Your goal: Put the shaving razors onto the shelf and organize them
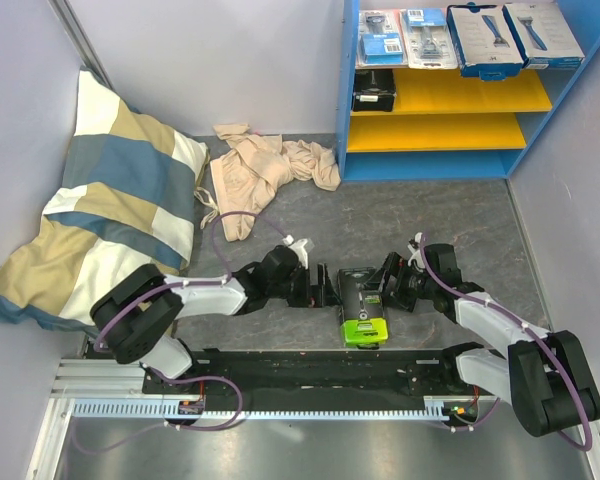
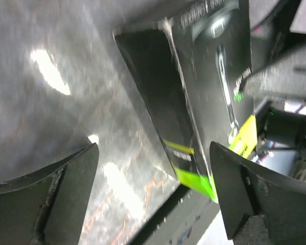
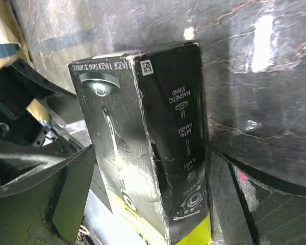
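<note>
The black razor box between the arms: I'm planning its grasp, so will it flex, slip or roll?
The black razor box probably stays stiff: its edges look square, though one corner is creased. Its glossy faces reflect light, so it may slip in a light pinch. Resting on the table, flat-sided, it should slide rather than roll.

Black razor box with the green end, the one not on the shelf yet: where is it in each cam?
Top external: black razor box sits low centre.
Left wrist: the box is upper centre-right, tilted.
Right wrist: the box fills the middle.
Shared landmark: its lime-green end, at the bottom of the box in every view.
</note>
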Available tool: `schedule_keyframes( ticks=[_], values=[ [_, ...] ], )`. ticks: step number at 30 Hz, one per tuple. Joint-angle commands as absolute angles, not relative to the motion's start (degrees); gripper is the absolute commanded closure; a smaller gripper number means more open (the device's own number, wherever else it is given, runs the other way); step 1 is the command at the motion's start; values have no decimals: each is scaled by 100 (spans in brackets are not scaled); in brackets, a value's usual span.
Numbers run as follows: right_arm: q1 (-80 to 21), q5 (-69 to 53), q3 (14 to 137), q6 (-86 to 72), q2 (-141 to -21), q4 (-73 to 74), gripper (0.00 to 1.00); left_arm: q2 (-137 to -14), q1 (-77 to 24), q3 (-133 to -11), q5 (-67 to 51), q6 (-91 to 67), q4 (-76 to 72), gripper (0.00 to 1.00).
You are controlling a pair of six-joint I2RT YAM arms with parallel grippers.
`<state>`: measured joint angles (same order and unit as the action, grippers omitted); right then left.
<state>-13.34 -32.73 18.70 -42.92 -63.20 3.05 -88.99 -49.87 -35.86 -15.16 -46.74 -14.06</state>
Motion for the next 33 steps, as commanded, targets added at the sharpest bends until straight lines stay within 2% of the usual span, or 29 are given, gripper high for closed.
schedule_keyframes(
  ticks=[1, 9, 22, 25, 26, 29, 31, 33],
  values=[
    [-1380, -3560, 1819, -4412, -6346, 0, 5, -8446, -5027, -3200, -1582, -5185, -2381, 1],
    [-1380, -3656, 1837, -4465, -6390, -193, 7, -9165, -5027, -3419, -2108, -5414, -3022, 2],
    [-1415, -4052, 1960, -4544, -6434, -343, 17, -10238, -5036, -3524, -2575, -6143, -3928, 21],
    [-1433, -4096, 1995, -4527, -6460, -387, 18, -10344, -5036, -3524, -2698, -6231, -4271, 47],
    [-1441, -4104, 2013, -4518, -6495, -378, 18, -10397, -5027, -3533, -2742, -6258, -4324, 66],
    [-1441, -4104, 2074, -4517, -6539, -378, 18, -10415, -5036, -3507, -2830, -6302, -4517, 89],
    [-1441, -4078, 2118, -4509, -6557, -378, 18, -10406, -5027, -3489, -2857, -6345, -4614, 98],
    [-1450, -4052, 2171, -4509, -6557, -360, 18, -10354, -5019, -3454, -2883, -6407, -4676, 98]
  ],
)
